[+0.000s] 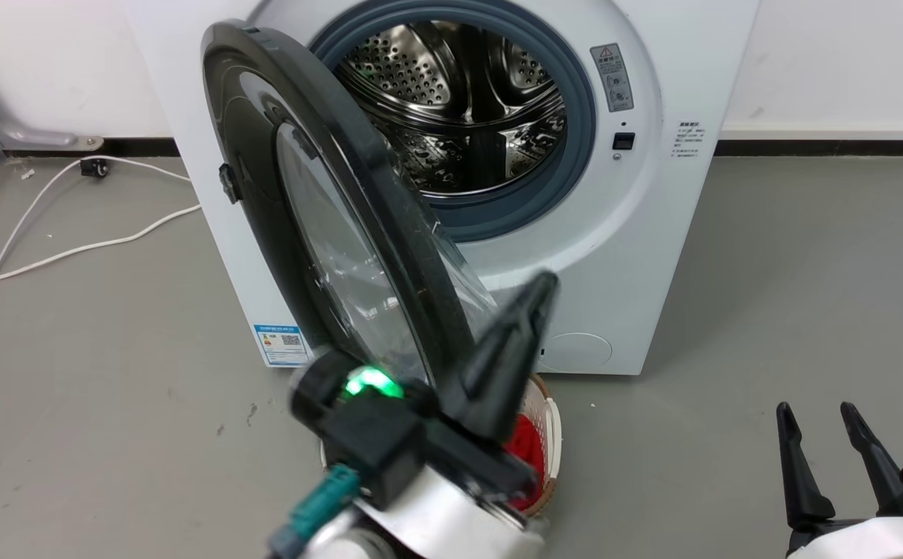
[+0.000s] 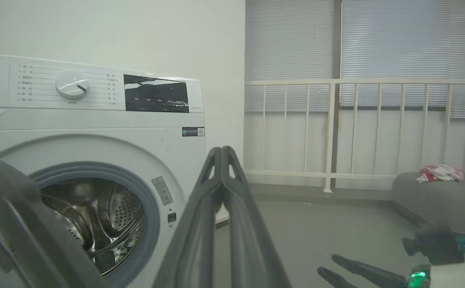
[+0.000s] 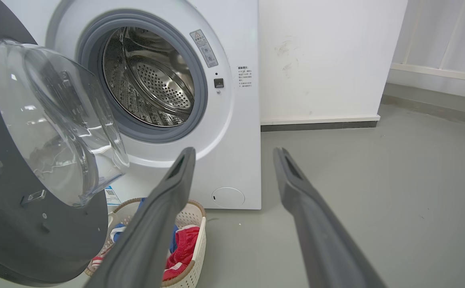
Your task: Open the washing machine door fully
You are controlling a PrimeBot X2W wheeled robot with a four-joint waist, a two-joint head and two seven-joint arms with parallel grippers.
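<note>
The left gripper (image 1: 533,303), fingers pressed together and empty, sits low beside the inner rim of the washing machine door (image 1: 253,132); contact cannot be told. The right gripper (image 1: 816,411) rests spread, well apart. The door stands roughly half open above a laundry basket (image 1: 552,435). Rigid, hinged and glossy, it should swing easily, and pushing its black ring (image 1: 412,233) seems safer than the glass bowl (image 1: 342,256). Behind it, the washing machine (image 1: 637,233) gapes.
</note>
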